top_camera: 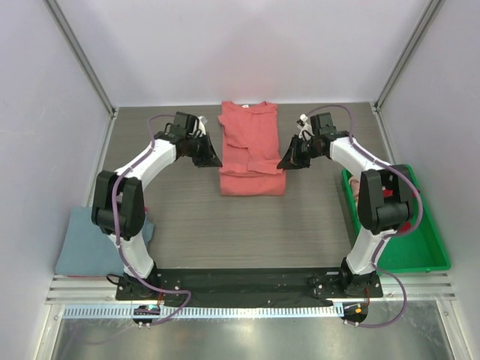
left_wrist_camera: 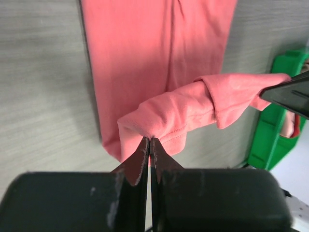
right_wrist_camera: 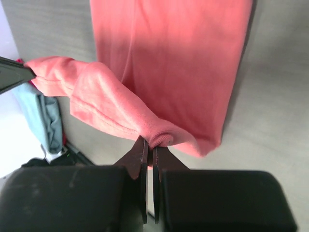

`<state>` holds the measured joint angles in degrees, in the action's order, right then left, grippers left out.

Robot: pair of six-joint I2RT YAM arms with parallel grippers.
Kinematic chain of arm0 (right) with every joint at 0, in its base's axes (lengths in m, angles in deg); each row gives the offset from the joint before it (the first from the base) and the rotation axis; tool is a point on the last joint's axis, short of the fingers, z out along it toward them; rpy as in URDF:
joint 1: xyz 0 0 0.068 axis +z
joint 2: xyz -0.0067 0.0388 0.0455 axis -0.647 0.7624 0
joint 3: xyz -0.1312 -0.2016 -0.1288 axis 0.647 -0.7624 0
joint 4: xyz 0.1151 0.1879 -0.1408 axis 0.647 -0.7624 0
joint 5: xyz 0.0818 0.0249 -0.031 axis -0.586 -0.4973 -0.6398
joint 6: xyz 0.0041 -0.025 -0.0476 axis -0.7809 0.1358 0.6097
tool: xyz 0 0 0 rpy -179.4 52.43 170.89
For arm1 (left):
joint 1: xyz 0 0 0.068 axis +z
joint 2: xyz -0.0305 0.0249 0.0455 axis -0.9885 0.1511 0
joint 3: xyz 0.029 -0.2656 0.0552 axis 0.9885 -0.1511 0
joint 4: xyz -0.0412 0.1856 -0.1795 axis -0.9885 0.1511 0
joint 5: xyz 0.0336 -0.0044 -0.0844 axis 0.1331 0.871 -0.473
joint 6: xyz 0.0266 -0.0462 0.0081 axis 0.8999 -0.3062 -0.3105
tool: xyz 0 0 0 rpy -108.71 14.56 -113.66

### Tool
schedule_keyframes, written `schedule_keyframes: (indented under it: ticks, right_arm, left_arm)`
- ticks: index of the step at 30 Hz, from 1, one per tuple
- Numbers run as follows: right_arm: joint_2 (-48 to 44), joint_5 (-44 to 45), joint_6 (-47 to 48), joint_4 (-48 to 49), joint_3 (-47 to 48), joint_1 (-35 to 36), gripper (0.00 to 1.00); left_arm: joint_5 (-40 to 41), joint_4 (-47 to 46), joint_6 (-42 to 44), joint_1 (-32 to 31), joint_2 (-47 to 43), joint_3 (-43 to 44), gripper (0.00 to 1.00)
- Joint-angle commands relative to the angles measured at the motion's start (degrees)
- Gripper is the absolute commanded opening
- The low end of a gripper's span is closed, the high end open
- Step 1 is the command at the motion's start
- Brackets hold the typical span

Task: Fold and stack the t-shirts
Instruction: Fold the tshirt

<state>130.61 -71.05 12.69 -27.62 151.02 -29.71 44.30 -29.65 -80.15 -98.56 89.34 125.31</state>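
Grey table [top_camera: 187, 217]: our left gripper [top_camera: 212, 160] and right gripper [top_camera: 285, 163] clamp the shirt [top_camera: 250, 135] by its near end, length running far.

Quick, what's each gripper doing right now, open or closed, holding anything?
Left gripper: closed, pinching a raised fold of the salmon-red t-shirt.
Right gripper: closed, pinching the other end of that raised fold.

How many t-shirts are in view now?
At least 4: a salmon-red t-shirt mid-table, held by the left gripper and right gripper; a grey-blue t-shirt near the left arm's base; pale pink and red cloth in the green tray, mostly hidden, likely two more.
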Motion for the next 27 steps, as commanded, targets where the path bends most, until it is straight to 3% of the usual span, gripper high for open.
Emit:
schedule_keyframes:
  ticks: [1,14,16,17,18,19,20,22,27]
  right_arm:
    - [3.53,2.07,1.32,4.92,4.53,-0.42,0.01]
    - [20.39,3.39,4.57,5.02,24.38,-0.85,0.01]
    - [21.99,4.44,4.48,4.84,26.15,-0.77,0.11]
    - [22.95,4.97,4.22,4.67,27.37,-0.77,0.2]
    - [22.96,6.11,4.3,4.32,27.56,-0.77,0.31]
    - [22.79,6.55,4.39,4.14,27.47,-0.77,0.49]
    - [21.48,6.64,4.83,3.79,26.86,-0.94,0.54]
    - [19.37,6.64,5.71,2.91,24.68,-1.29,0.59]
    - [9.89,5.86,6.07,0.19,16.86,-5.07,0.61]
  left_arm:
    - [1.23,-4.23,2.81,0.29,3.53,4.17,0.0]
    - [7.12,-3.79,7.56,0.38,18.03,22.11,0.0]
    - [8.53,-3.87,7.47,0.38,18.82,22.9,0.01]
    - [9.14,-3.96,7.3,0.29,19.53,23.16,0.1]
    - [11.24,-3.88,7.21,0.21,19.79,23.52,0.19]
    - [11.96,-3.79,7.12,0.21,19.88,23.61,0.26]
    - [12.4,-3.27,7.21,0.21,19.71,23.69,0.37]
    - [13.71,-1.6,7.64,0.47,18.83,23.78,0.45]
    - [14.08,1.13,3.7,1.7,10.24,15.38,0.51]
